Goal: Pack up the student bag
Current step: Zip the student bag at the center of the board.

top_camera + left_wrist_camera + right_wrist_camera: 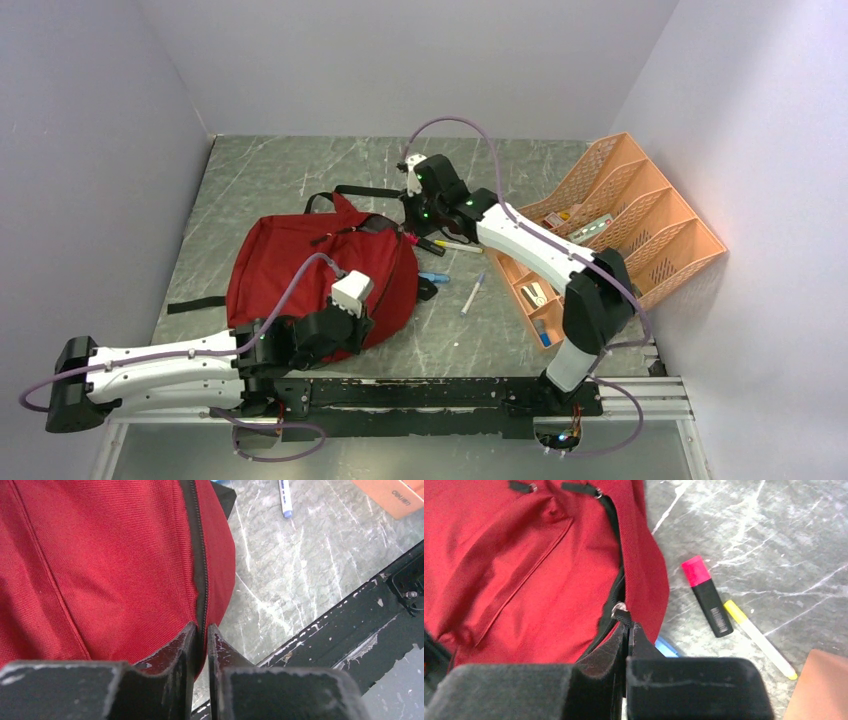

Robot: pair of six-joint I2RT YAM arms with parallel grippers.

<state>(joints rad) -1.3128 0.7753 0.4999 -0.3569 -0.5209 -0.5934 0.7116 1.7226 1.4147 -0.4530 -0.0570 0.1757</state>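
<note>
At the dark red fabric backpack's [300, 270] zip, right pincer [628, 628] pinches the metal pull [620, 612], left pincer [201, 630] clamps the seam: draw steadily along the track.

Bright even light, soft foreground blur.

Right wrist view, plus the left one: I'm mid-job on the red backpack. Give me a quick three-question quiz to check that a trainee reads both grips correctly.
1. True or false: the black highlighter with the pink cap lies on the grey marbled table, outside the dark red fabric backpack.
2. What do the jaws of the right gripper pinch? A: the backpack's zip pull. B: the highlighter. C: nothing.
3. Are the jaws of the left gripper open or shut, and on what?

Key: 1 true. 2 A. 3 shut, on the backpack, at its black zip seam.
</note>
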